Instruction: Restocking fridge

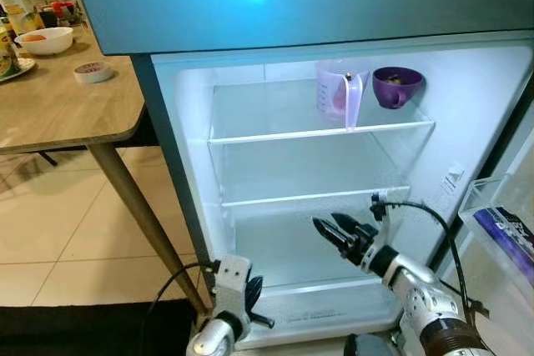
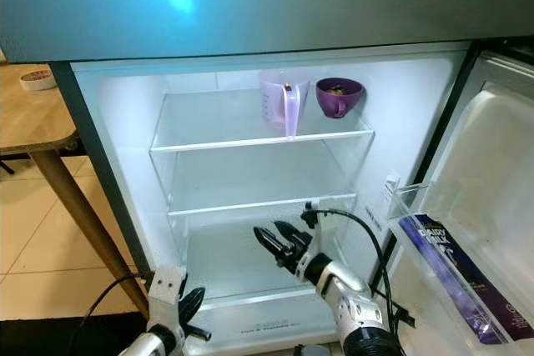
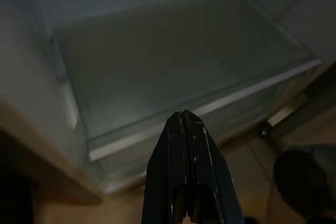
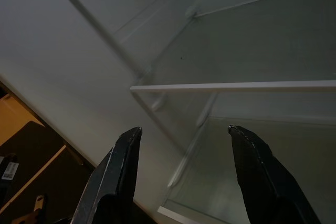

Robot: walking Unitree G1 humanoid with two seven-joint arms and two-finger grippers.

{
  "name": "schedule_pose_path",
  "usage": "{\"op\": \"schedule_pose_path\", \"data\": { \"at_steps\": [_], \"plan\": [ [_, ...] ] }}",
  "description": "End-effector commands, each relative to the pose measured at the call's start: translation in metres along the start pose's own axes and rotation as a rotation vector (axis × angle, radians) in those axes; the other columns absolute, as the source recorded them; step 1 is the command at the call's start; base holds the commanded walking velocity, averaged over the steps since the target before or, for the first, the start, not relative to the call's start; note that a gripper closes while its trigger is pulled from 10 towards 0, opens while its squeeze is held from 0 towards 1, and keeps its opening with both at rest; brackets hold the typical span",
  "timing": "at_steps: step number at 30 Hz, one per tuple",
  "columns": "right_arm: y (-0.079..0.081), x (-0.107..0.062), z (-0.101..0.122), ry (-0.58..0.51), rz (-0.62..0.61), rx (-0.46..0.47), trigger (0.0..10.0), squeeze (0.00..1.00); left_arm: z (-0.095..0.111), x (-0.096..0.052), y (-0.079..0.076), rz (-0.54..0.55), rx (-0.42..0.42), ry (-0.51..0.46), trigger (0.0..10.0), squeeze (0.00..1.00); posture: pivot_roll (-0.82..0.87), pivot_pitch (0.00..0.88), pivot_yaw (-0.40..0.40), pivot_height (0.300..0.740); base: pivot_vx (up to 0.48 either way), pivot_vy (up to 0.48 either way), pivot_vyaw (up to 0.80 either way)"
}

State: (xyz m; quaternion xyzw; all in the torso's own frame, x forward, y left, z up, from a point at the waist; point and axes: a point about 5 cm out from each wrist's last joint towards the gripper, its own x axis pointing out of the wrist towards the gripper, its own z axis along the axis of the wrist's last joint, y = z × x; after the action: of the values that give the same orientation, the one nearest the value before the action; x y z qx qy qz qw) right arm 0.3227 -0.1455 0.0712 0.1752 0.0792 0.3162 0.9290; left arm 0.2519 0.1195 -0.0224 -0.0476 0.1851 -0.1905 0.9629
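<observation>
The fridge (image 1: 200,172) stands open before me. Its top glass shelf (image 1: 275,133) carries a clear measuring jug (image 1: 338,93) and a purple cup (image 1: 396,87) at the right. The middle shelf (image 1: 309,197) is bare. My right gripper (image 1: 327,223) hovers open with nothing in it, just below the middle shelf and pointing into the fridge; the right wrist view shows its spread fingers (image 4: 113,171) facing the shelf edges. My left gripper (image 1: 257,302) is shut and holds nothing, low at the fridge's bottom left, above the bottom drawer lid (image 3: 199,108).
The fridge door (image 2: 492,189) hangs open at the right, and its shelf holds a purple chocolate packet (image 2: 450,277). A wooden table (image 1: 58,110) with a bowl (image 1: 43,39) and a tape roll (image 1: 93,72) stands at the left, its leg (image 1: 133,206) close to the fridge.
</observation>
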Motion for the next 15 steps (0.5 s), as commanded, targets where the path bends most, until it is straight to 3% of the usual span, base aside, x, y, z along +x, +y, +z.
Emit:
{"op": "schedule_pose_path", "data": {
  "at_steps": [1,15],
  "plan": [
    [-0.001,-0.004,-0.008,0.021,-0.003,0.001,10.0,0.0,-0.005,-0.004,0.006,0.011,0.01,0.031,10.0,0.0,-0.08,0.0,0.024,0.59,0.0,0.0,0.0],
    [-0.004,-0.006,-0.024,0.079,-0.049,-0.009,10.0,0.0,-0.026,-0.013,0.01,0.068,-0.003,0.157,10.0,0.0,-0.08,0.0,0.025,0.649,0.0,0.0,0.0]
  ]
}}
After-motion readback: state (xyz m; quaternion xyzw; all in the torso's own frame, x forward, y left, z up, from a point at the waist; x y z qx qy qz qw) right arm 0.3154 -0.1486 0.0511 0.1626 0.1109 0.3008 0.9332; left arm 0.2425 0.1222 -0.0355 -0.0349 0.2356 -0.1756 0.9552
